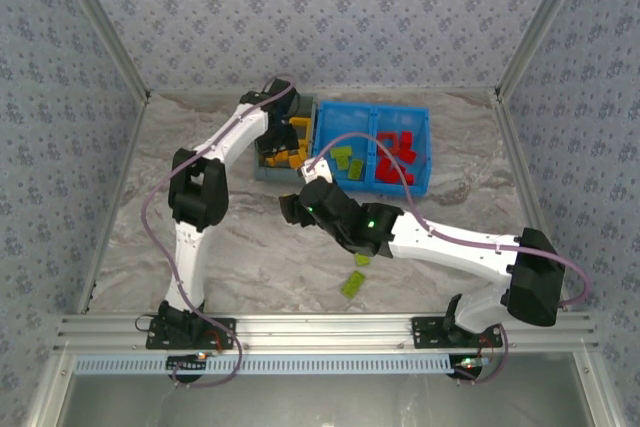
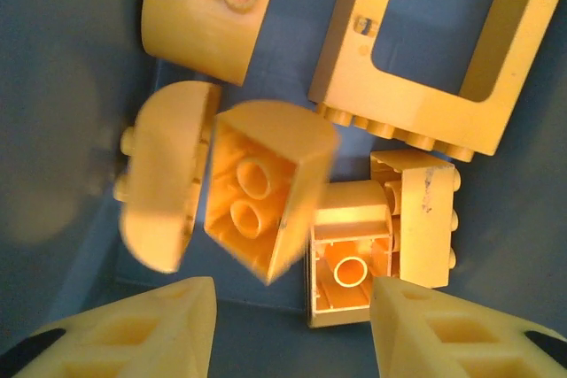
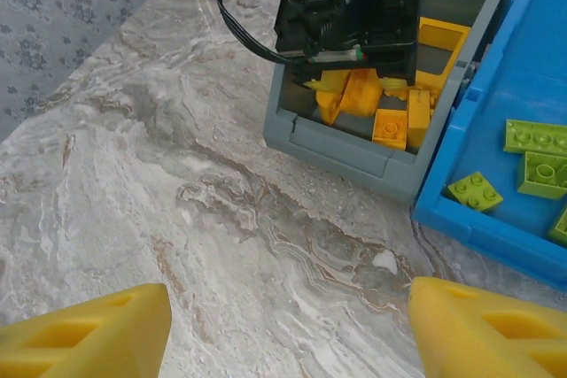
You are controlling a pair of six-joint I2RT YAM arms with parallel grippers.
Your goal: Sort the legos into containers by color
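Your left gripper (image 2: 291,303) hangs open over the grey bin (image 3: 341,143). A blurred yellow brick (image 2: 266,192) sits loose below it with the other yellows, so right colour. Your right gripper (image 3: 288,320) is open and empty above the table (image 3: 177,201), and two green bricks (image 1: 352,285) wait at lower centre.

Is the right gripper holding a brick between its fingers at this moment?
No. In the right wrist view the right gripper stands open, and between its yellow fingers lies bare marble table.
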